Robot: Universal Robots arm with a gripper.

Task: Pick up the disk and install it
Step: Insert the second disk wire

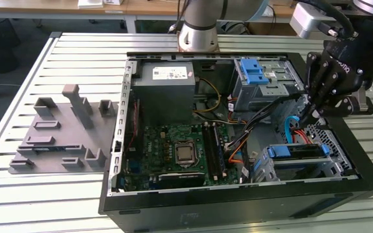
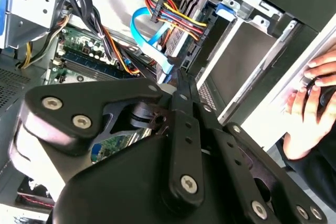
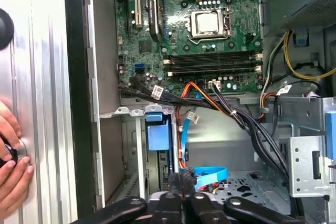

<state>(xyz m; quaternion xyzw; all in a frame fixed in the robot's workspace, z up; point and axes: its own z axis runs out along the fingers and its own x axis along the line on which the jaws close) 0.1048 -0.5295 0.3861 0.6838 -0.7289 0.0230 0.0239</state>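
Gripper (image 1: 311,116) hangs inside the open computer case (image 1: 238,204), its fingers pressed together and holding nothing. Disk (image 1: 300,151) already sits in the lower drive bay (image 1: 329,167), just beside the fingertips. Install step; judged near done, seating to verify.

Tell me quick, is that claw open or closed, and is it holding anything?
Gripper: shut, fingertips pressed together, nothing visibly held.
Person's hand: curled over a dark object.
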